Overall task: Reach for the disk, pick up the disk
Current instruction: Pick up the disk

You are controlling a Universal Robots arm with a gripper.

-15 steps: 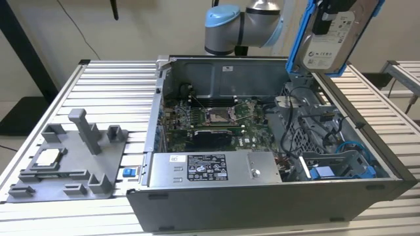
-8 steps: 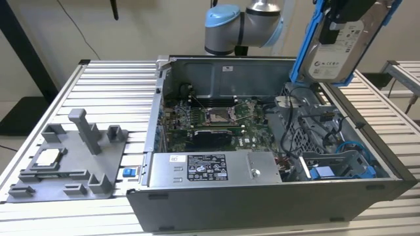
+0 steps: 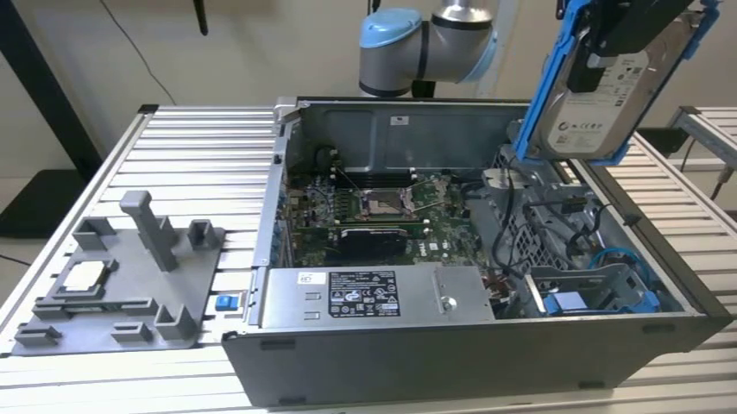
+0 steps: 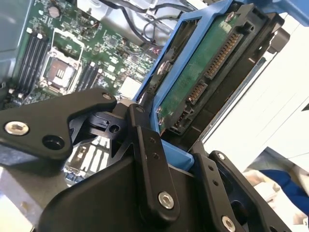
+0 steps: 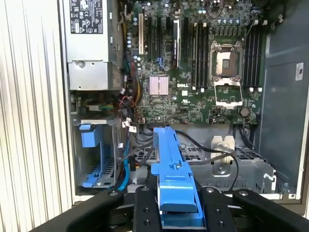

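1. The gripper (image 3: 622, 39) is hanging high at the exterior view's right, above the far right corner of the open computer case (image 3: 461, 362). It is carrying the disk (image 3: 599, 103), which is clear of the case and touching nothing below.

2. In the second wrist view the fingers (image 4: 145, 150) are closing from both sides on the disk (image 4: 203, 72), pressing against its flat faces, between the blue side rails. I am judging the grasp to be firm.

3. Governing relation: the disk's long axis is running straight out from between the fingers, roughly downward toward the case, with a slight tilt. In the exterior view the labelled face is looking toward the camera; in the second wrist view the green circuit side and connector edge are showing.

4. In the first wrist view the gripper (image 5: 178, 208) is showing the disk (image 5: 171, 169) edge-on, a blue rail pointing at the drive cage area with its loose cables (image 5: 203, 150) beneath.

5. The motherboard (image 3: 374, 207) is lying on the case floor, well apart from the disk. The grey fixture tray (image 3: 116, 285) is sitting on the table at the exterior view's left, well apart also.

6. Judgement: reach and pick-up are appearing complete, the disk being lifted free.
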